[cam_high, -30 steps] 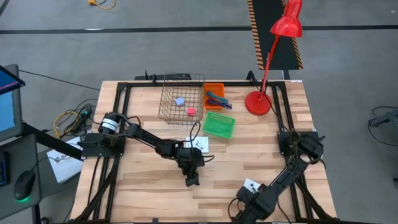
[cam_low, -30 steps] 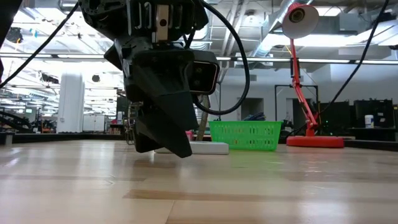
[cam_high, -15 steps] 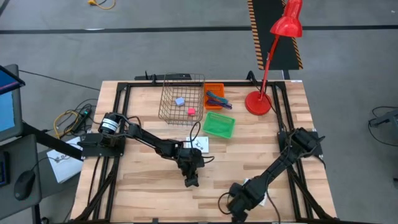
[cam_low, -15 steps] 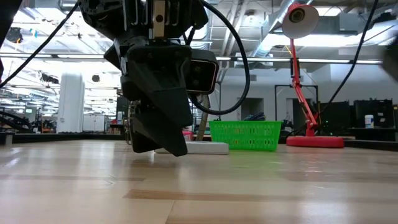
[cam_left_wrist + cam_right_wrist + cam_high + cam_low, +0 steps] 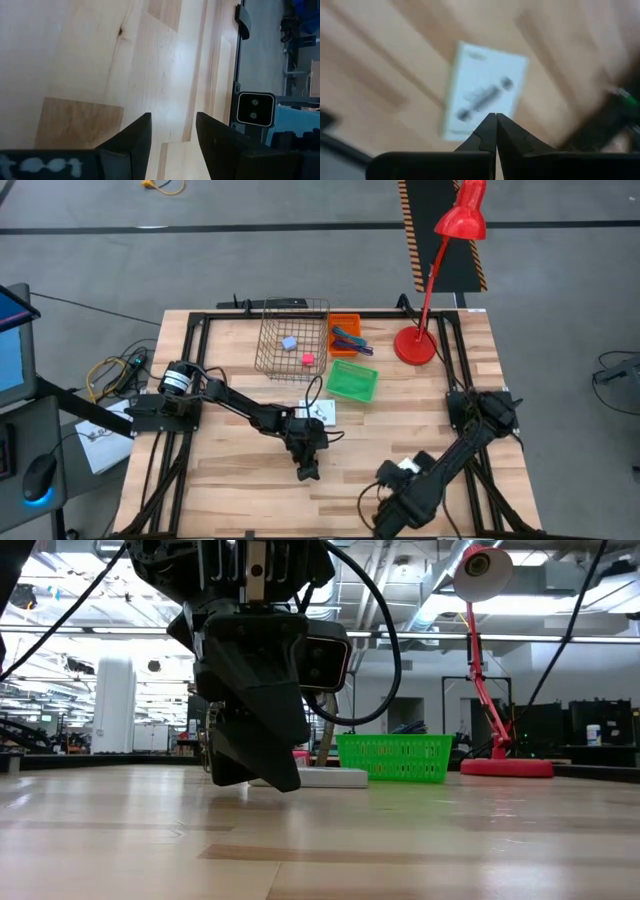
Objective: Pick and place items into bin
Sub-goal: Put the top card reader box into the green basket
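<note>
- Left gripper: low over the table's middle, fingers apart, empty.
- Right gripper: near the front edge, fingers pressed together above a white packet.
- Cubes: in the wire basket, back edge.

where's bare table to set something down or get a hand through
Bare wood lies on the table along its near left side, below the left arm, and in the middle right between the green basket and the right gripper. It is crowded at the back: wire bin, orange tray, lamp base.
</note>
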`<state>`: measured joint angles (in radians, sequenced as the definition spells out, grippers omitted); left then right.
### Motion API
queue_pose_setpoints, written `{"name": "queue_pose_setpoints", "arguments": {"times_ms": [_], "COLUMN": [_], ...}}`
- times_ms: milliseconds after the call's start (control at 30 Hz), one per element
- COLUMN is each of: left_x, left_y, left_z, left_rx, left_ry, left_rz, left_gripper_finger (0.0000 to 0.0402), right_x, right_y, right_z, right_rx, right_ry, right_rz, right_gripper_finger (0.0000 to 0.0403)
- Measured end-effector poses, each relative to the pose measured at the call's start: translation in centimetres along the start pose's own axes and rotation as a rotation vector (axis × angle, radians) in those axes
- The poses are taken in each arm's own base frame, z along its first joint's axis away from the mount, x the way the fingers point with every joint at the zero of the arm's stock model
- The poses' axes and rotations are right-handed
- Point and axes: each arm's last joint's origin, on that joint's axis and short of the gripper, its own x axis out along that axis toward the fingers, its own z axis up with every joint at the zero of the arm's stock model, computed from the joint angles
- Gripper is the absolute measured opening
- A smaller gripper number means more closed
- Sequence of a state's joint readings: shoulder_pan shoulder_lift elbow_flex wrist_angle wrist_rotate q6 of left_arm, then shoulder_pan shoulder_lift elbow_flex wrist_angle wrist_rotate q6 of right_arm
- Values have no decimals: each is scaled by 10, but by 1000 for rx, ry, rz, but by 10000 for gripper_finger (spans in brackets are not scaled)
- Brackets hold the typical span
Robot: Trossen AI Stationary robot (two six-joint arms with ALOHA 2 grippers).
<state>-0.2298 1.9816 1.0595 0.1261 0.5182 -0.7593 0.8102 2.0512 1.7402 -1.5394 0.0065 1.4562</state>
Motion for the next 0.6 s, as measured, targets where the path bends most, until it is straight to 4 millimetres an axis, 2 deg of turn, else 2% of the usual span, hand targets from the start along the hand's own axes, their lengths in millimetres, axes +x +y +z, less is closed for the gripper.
{"name": "queue_pose_setpoints", "arguments": {"times_ms": [100,200,400,500,600], "left_x": [0,0,0,0,0], "left_y": [0,0,0,0,0], "left_z": [0,0,0,0,0], "left_rx": [0,-4,-5,-9,-15], "left_ry": [0,-1,-2,-2,-1], "left_rz": [0,-1,-2,-2,-4], "left_gripper_finger": [143,143,143,143,143], "right_x": [11,32,82,94,97], "right_y": [-3,0,10,6,5], "right_z": [-13,-21,-19,-16,-6], "right_rx": [-14,-29,37,52,46], "right_ry": [73,118,122,127,140], "right_rz": [-64,-54,55,71,81], "right_gripper_finger": [0,0,0,0,0]}}
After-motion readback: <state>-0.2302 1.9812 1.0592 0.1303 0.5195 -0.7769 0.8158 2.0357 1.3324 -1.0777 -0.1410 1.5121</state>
